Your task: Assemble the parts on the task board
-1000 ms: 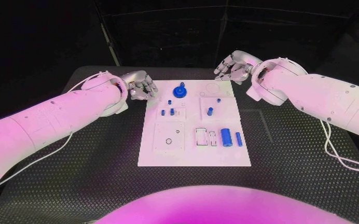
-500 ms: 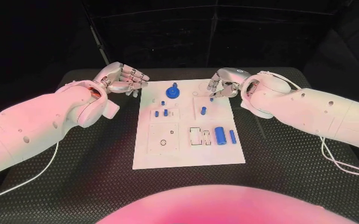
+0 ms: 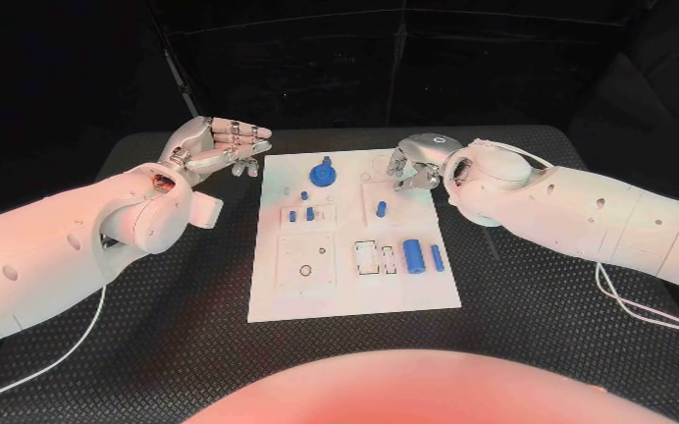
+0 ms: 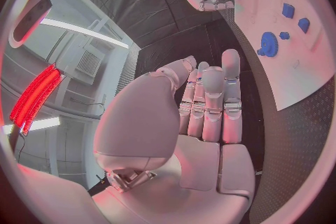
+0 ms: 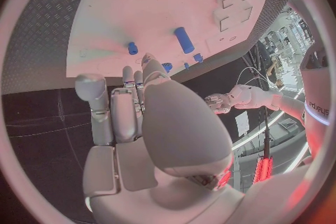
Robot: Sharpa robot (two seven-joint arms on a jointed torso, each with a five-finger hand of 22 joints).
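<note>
The white task board [image 3: 354, 282] lies mid-table. On it are a blue gear [image 3: 323, 174], small blue pegs [image 3: 300, 214], a blue peg [image 3: 381, 209], a thick blue cylinder [image 3: 415, 255] and a thin blue rod [image 3: 438, 258]. My left hand [image 3: 212, 147] hovers off the board's far left corner with fingers straight and nothing in it; the left wrist view shows its fingers [image 4: 210, 106] side by side. My right hand [image 3: 413, 164] hangs over the board's far right part, near the blue peg [image 5: 184, 40], and it holds nothing [image 5: 133, 117].
Black ribbed table [image 3: 538, 287] surrounds the board on all sides. White cables [image 3: 630, 296] trail along the table by the right arm. The board [image 4: 301, 61] has empty recesses at its near left [image 3: 306, 270] and middle [image 3: 365, 257].
My right hand has come in from beyond the far right corner to over the board. My left hand has lifted and drawn away from the board's left edge.
</note>
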